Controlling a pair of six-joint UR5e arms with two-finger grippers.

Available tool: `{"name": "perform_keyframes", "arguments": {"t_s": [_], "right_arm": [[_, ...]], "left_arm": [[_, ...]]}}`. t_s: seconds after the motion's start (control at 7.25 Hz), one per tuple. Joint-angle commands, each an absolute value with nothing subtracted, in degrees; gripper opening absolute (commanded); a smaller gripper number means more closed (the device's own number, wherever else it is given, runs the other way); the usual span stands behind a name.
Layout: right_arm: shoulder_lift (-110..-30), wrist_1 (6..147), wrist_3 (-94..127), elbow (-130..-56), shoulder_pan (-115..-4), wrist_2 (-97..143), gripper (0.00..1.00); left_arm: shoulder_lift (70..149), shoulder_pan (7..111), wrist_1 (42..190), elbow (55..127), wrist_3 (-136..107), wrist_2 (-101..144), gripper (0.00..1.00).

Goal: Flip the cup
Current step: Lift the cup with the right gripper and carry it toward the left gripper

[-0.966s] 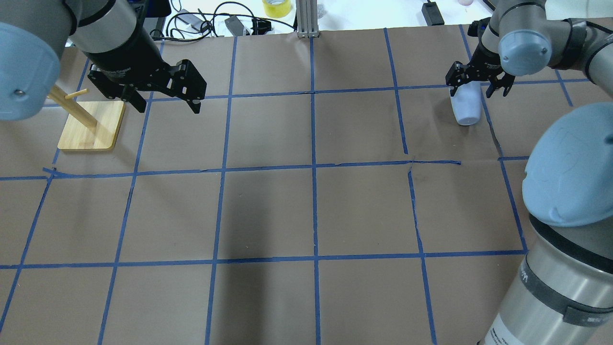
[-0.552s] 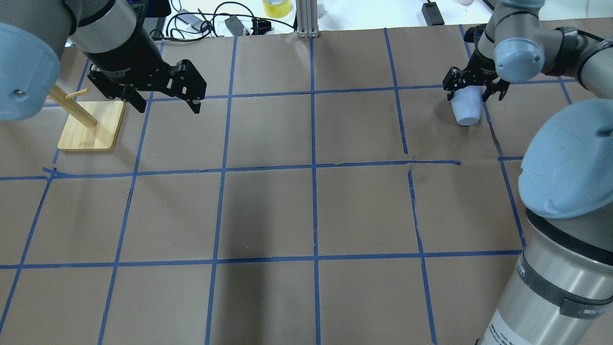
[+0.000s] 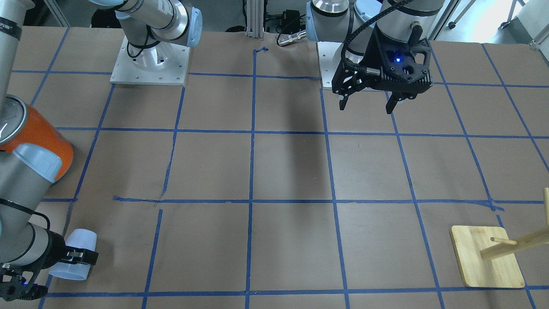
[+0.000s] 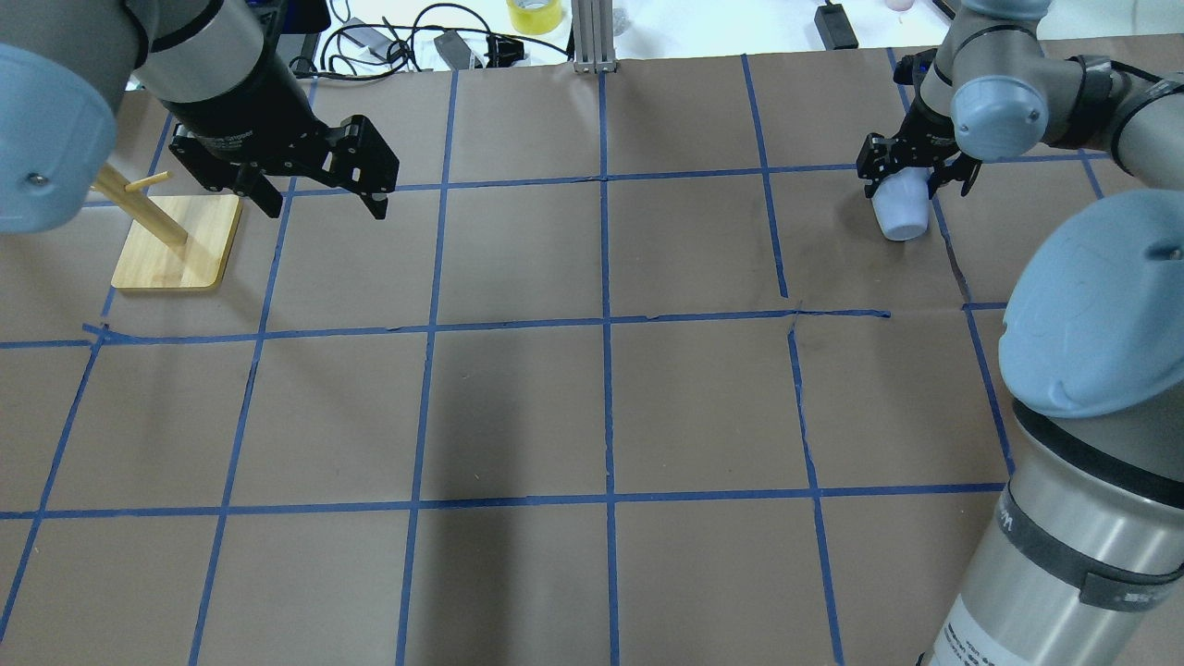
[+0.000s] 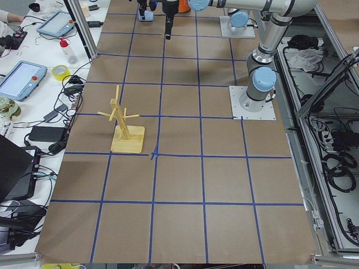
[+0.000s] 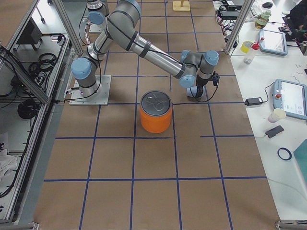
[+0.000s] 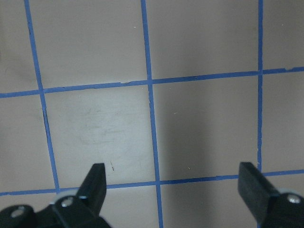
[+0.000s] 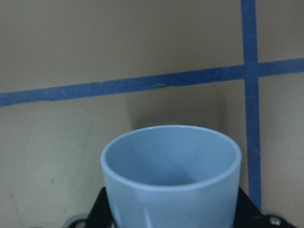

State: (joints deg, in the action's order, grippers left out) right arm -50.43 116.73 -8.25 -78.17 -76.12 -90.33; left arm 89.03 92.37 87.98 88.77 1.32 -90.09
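Note:
The pale blue-white cup (image 4: 902, 211) is at the table's far right, tipped over with its base towards the robot and its mouth away. My right gripper (image 4: 910, 176) is shut on it, one finger on each side. In the front-facing view the cup (image 3: 73, 253) shows between the black fingers (image 3: 82, 256). The right wrist view looks into its bluish inside (image 8: 171, 164). I cannot tell whether it touches the table. My left gripper (image 4: 319, 196) hangs open and empty above the far left of the table; the left wrist view shows its fingers (image 7: 95, 178) wide apart over bare paper.
A large orange can (image 6: 156, 112) with a silver top stands close to the right arm, on the robot's side of the cup. A wooden peg stand (image 4: 176, 242) sits at the far left by the left gripper. Brown paper with blue tape lines (image 4: 606, 324) covers the table.
My right gripper's fingers have closed in on the cup and the wrist has shifted slightly. The cup looks shorter in the overhead view. The left arm has not moved.

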Motion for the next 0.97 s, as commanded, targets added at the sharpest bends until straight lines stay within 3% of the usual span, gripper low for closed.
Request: {"name": "perform_keyframes", "arguments": {"t_s": [0.0, 0.83], "right_arm": [[-52.2, 116.5, -11.0, -77.5, -77.4, -89.9, 0.71], [-55.5, 121.2, -31.8, -78.0, -95.4, -82.2, 0.72]], "left_arm": [[89.0, 92.4, 88.0, 88.8, 1.3, -90.1, 1.0], [89.0, 92.4, 88.0, 88.8, 1.3, -90.1, 1.0]]}}
